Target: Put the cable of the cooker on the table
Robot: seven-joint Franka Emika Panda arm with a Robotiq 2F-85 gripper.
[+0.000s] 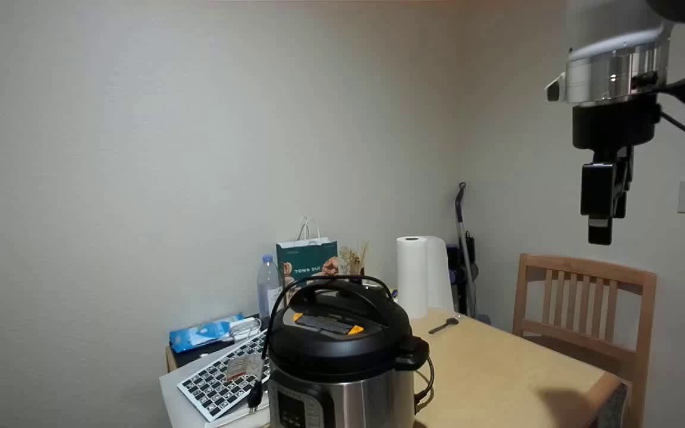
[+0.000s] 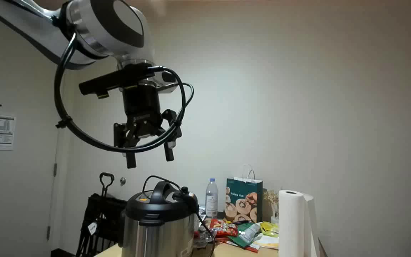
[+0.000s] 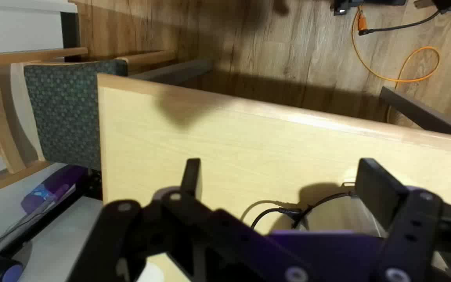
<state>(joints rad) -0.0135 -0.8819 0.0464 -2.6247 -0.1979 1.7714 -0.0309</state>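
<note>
Cable (image 1: 287,289) looped over the cooker (image 1: 345,356), its plug (image 1: 255,394) dangling alongside; well apart, higher than that cooker, the gripper (image 2: 150,163) has its fingers (image 2: 131,160) spread wide!

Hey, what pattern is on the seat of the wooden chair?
The seat is dark grey with small greenish spots; the wrist view shows it best.
</note>
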